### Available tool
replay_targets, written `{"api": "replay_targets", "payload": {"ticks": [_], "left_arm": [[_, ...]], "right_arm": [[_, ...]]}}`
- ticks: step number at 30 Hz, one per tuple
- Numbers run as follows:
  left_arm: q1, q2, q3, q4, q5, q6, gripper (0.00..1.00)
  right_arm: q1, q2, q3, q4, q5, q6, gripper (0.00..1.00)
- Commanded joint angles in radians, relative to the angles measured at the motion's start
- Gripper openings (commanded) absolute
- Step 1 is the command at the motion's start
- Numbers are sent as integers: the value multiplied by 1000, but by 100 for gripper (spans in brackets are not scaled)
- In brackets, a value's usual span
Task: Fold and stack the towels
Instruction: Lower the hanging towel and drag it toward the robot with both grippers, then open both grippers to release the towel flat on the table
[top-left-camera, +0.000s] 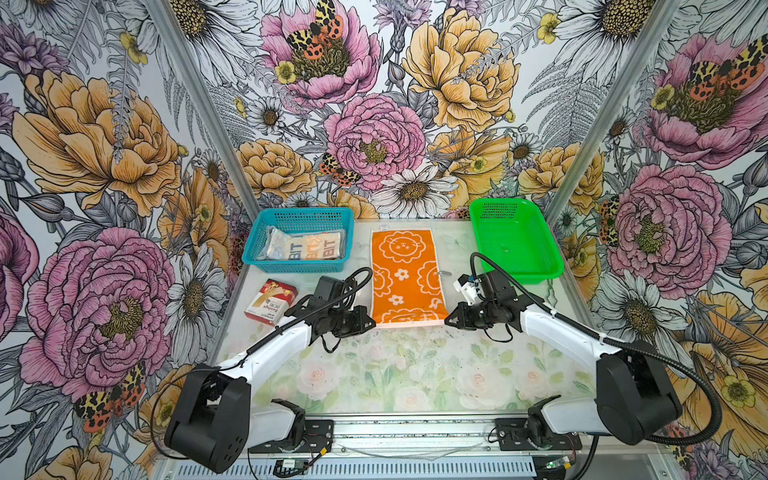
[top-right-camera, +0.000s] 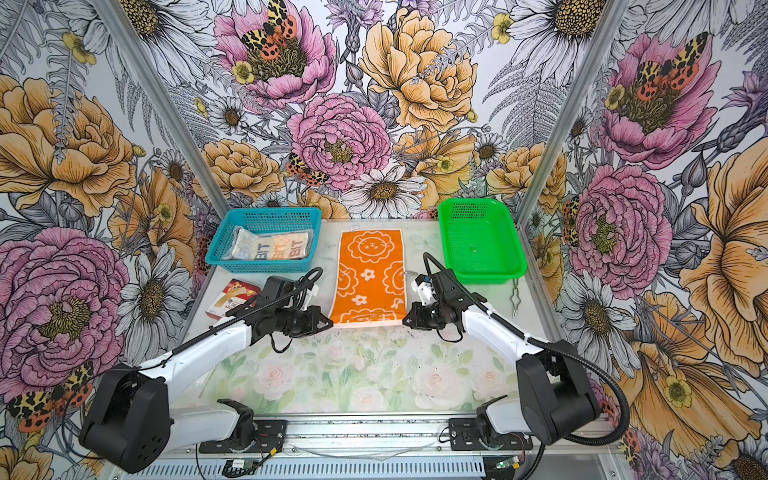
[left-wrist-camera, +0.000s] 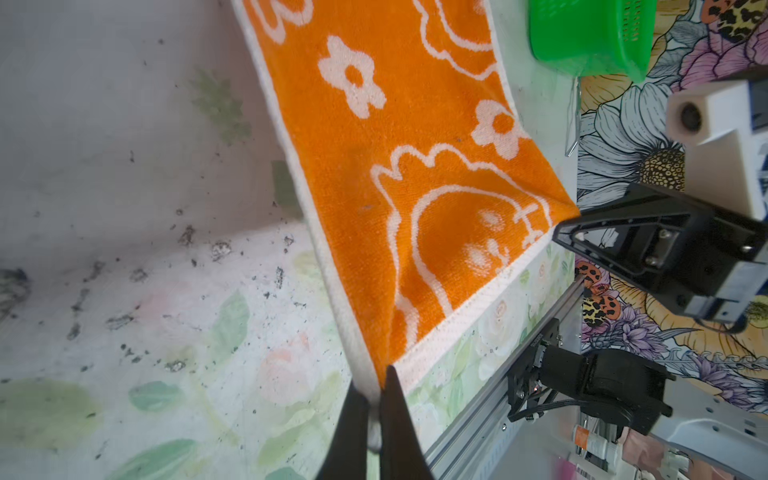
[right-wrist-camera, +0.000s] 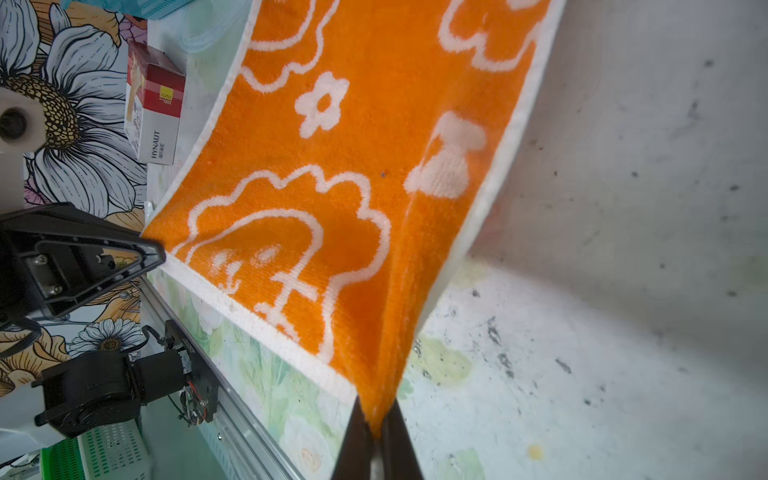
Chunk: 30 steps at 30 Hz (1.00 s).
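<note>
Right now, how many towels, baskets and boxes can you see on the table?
Towels: 2, orange towel and lettered towel
Baskets: 2, blue basket and green basket
Boxes: 1, red box
Total: 5

Orange lion towel (top-left-camera: 405, 274) spread out centrally, near corners raised, cream RABBIT towel (top-left-camera: 307, 246) folded in blue basket (top-left-camera: 305, 216)

The left arm (top-left-camera: 270, 349) and the right arm (top-left-camera: 557, 328) reach forward from their bases and bend inward, so the two pincers face each other across the middle. The left pincer (top-left-camera: 371, 323) points toward the right, its jaws pressed together on the near left corner of the orange towel (top-left-camera: 405, 282). The right pincer (top-left-camera: 448, 321) points toward the left, its jaws clamped on the near right corner. Both wrists lie roughly level and low.
</note>
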Motion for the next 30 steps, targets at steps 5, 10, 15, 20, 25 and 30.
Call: {"api": "replay_targets", "payload": {"ticks": [5, 10, 15, 20, 25, 30], "left_arm": [[-42, -152, -162, -17, -140, -150, 0], [-98, -230, -204, -59, -191, -224, 0], [-161, -300, -229, -132, -274, -306, 0], [-225, -379, -257, -177, -300, -393, 0], [-296, -401, -254, -221, -341, -443, 0], [-345, -433, -278, -244, -373, -506, 0]], "right_arm": [[13, -275, -245, -27, 212, 221, 0], [64, -367, -312, -53, 221, 295, 0], [96, -420, -318, -101, 274, 348, 4], [115, -484, -329, -176, 301, 402, 8], [181, -575, -366, -233, 298, 487, 4], [278, -674, -390, -306, 343, 572, 5]]}}
